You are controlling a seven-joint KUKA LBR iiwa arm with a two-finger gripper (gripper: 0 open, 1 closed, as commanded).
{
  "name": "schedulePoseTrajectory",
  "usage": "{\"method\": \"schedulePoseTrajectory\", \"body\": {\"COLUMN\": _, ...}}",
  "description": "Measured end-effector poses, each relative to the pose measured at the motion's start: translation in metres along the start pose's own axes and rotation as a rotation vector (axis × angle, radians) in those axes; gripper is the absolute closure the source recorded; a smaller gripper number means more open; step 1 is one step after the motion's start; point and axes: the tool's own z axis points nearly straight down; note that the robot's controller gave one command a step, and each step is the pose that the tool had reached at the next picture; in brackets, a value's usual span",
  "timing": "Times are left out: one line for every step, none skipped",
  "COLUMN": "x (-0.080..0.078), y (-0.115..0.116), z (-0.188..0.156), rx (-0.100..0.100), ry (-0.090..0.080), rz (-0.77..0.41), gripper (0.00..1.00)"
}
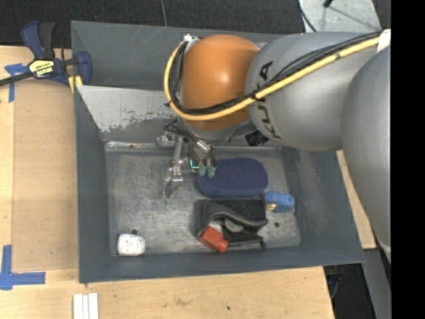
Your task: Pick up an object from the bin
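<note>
Observed: the gripper (191, 173) is down inside the bin (93, 198), in the upper middle of the floor, beneath the orange cover (216, 78) on the wrist. Its two fingers stand apart with only bare floor between them, so it is open and holds nothing.

Nearest thing: a dark blue oval pouch (234, 178), lying flat just right of the gripper. The finger on that side sits at the pouch's upper left edge; whether it touches cannot be told.

Other contents: a black thing (232, 216) with a red piece (214, 239) at its lower left corner lies just below the pouch, close to the bin's near wall. A small blue thing (280, 201) sits near the pouch's lower right end. A small white thing (131, 244) rests well apart, in the near left corner.

Writing: the grey arm (312, 92) carries dark lettering that reads KUKA. A yellow cable (312, 65) runs along the arm and loops round the cover. No label on the bin's things is legible.

Room: the left half of the floor is open, scuffed metal. The right half is crowded, and the arm overhangs the far right corner.
</note>
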Motion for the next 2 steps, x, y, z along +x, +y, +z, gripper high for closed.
{"method": "schedulePoseTrajectory", "body": {"x": -0.037, "y": -0.110, "z": 0.047, "rx": 0.005, "ry": 0.002, "rz": -0.132, "gripper": 0.00}}
{"method": "schedulePoseTrajectory", "body": {"x": 0.012, "y": -0.141, "z": -0.150, "rx": 0.002, "ry": -0.012, "rz": -0.169, "gripper": 0.00}}
